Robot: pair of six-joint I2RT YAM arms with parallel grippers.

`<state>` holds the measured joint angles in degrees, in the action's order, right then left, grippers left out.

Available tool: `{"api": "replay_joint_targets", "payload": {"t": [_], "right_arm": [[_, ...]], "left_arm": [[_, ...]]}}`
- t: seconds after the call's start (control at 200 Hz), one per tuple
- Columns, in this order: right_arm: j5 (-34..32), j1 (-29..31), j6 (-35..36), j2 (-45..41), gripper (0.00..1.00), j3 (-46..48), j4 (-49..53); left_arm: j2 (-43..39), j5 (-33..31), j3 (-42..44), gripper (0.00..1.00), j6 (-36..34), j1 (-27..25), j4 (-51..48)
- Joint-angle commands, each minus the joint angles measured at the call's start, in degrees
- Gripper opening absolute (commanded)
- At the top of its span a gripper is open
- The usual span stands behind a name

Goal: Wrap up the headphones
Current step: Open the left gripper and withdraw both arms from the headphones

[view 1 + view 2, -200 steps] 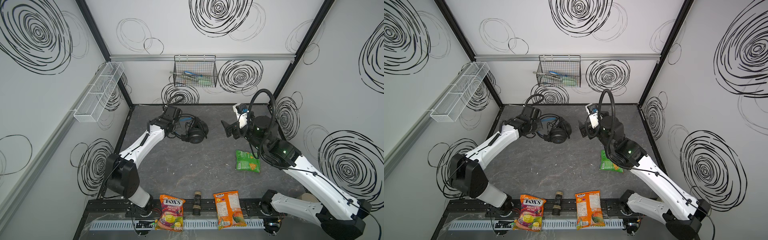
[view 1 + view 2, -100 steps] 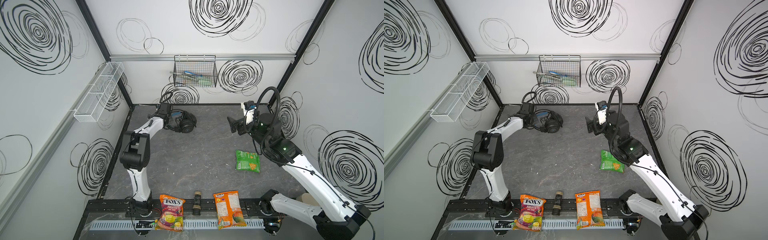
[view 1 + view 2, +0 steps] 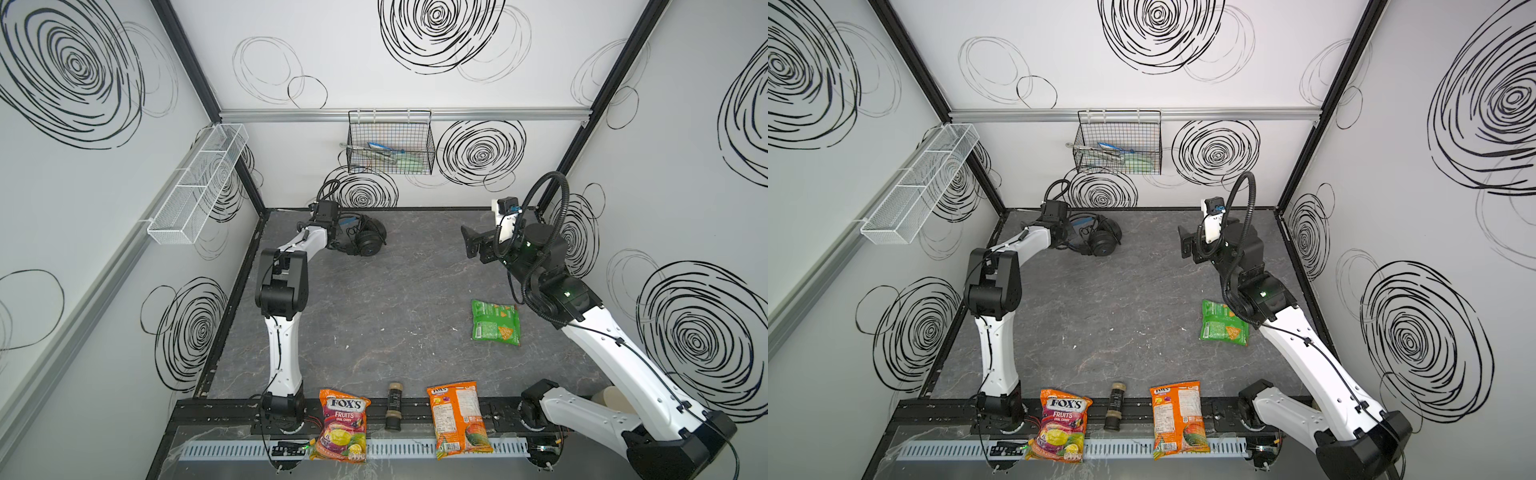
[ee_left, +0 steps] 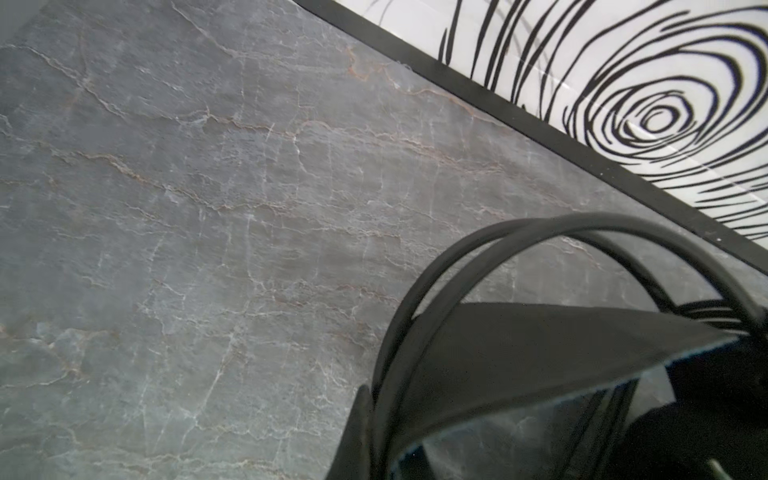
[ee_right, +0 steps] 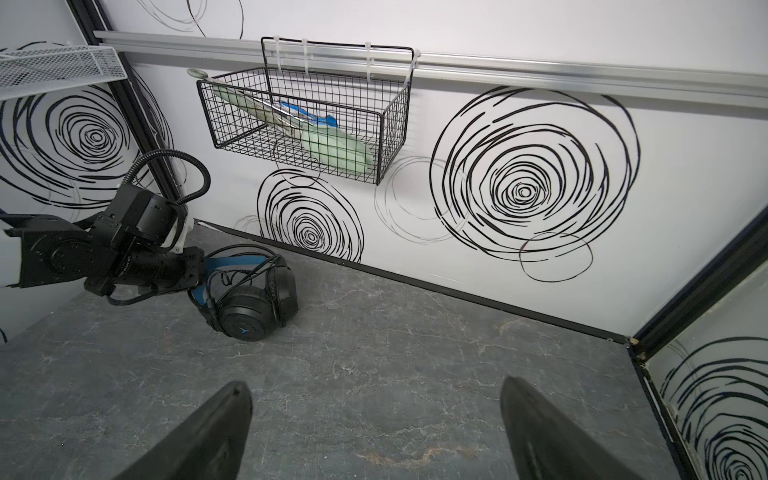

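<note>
The black headphones [image 3: 368, 243] [image 3: 1102, 243] lie near the far left corner of the grey table, in both top views. One round earcup [image 5: 245, 318] faces outward. The blue strap [image 5: 235, 262] and thin wire headband [image 4: 540, 226] arch above it, with the thin cable [image 5: 272, 272] looped around them. My left gripper [image 3: 338, 237] [image 3: 1070, 237] [image 5: 198, 272] is shut on the headband end of the headphones; its jaws show close together in the left wrist view. My right gripper [image 3: 469, 246] [image 3: 1185, 245] [image 5: 374, 399] hovers open, well to the right of the headphones, with nothing between its fingers.
A green snack bag [image 3: 496, 322] lies at the right. A Fox's candy bag [image 3: 343, 419], a small bottle [image 3: 394, 405] and an orange bag [image 3: 457, 419] sit along the front rail. A black wire basket [image 3: 390, 145] hangs on the back wall, a white mesh shelf [image 3: 199, 183] on the left wall.
The left arm has folded back and pulled the headphones toward the far left corner. The right gripper has drifted slightly right and back, still open.
</note>
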<state>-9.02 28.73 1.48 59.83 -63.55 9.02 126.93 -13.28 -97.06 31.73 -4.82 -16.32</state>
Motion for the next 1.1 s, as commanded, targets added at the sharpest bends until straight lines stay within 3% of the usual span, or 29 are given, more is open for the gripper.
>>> {"api": "replay_joint_targets", "payload": {"t": [0.0,0.165,0.295,0.41,0.54,0.715,0.901,1.091], "right_arm": [[0.3,-0.4,-0.9,1.0,0.97,-0.5,-1.8],[0.0,-0.8,-0.6,1.7,0.97,-1.7,-1.5],[-0.2,-1.3,0.2,1.6,0.97,-2.3,-1.6],[-0.6,-1.6,1.2,2.2,0.97,-3.9,-1.5],[-1.1,-1.8,1.4,2.9,0.97,-4.8,-1.7],[-0.7,-1.8,0.4,3.7,0.97,-5.5,-1.5],[-0.7,-1.8,-1.2,3.7,0.97,-6.3,-1.2],[-4.8,-4.0,-8.6,-0.4,0.97,0.2,-5.1]], "left_arm": [[0.1,1.3,-2.0,0.02,1.2,-0.1,5.8],[1.6,1.7,-3.0,0.15,1.2,-0.1,5.7],[1.9,2.5,-2.6,0.18,1.2,0.5,5.8],[1.4,3.0,-2.7,0.31,0.2,0.7,6.4],[0.0,4.1,-2.0,0.54,0.1,0.9,6.9],[-2.1,5.5,-1.2,0.67,0.4,2.1,5.4],[-7.8,6.2,4.5,0.74,-0.2,4.1,5.8],[-19.7,4.0,14.5,0.94,-2.9,5.7,4.5]]}}
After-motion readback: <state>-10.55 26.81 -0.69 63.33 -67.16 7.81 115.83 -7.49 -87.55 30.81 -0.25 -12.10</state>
